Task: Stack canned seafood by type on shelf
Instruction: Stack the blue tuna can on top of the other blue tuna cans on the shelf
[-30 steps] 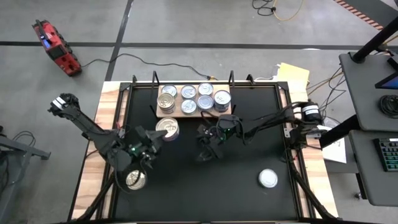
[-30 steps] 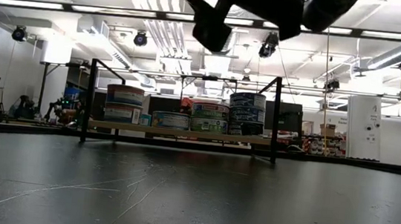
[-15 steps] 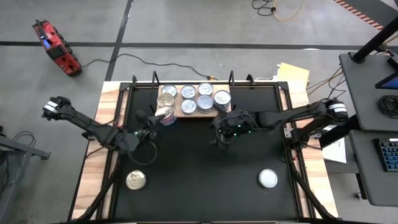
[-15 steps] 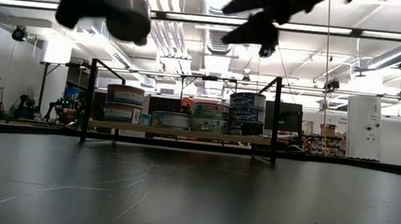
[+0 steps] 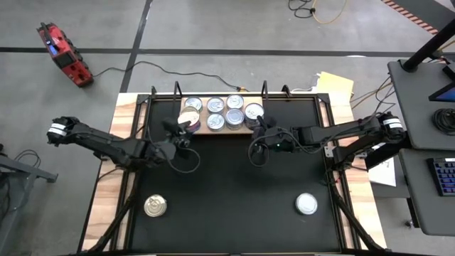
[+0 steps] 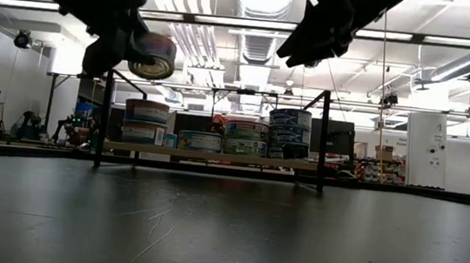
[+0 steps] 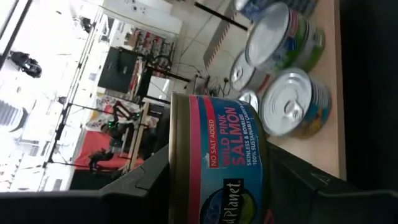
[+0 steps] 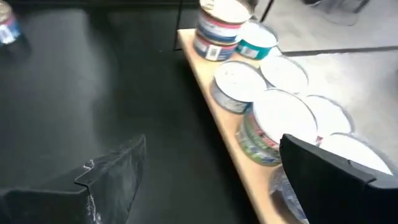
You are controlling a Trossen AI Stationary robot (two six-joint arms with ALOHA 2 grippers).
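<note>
Above wooden shelf point(image 5: 220, 129), left gripper point(image 5: 181, 131) grips round tin point(image 5: 188, 120)

Most of the black table point(image 5: 234, 192) is wide open, only two loose tins on it: a gold-topped can point(image 5: 155, 206) near the front left corner and a silver-topped can point(image 5: 306, 204) front right, well apart, so there's an easy lane up the middle. The back is the tight bit. The wooden shelf point(image 5: 202, 129) is packed with cans point(image 5: 235, 116), some stacked two high, and black frame posts point(image 6: 104, 118) stand at either end. The left gripper point(image 5: 180, 132) with its salmon can point(image 6: 153, 56) hangs over the shelf's left end, and the right gripper point(image 5: 260, 146), fingers spread, hangs just off the right end
</note>
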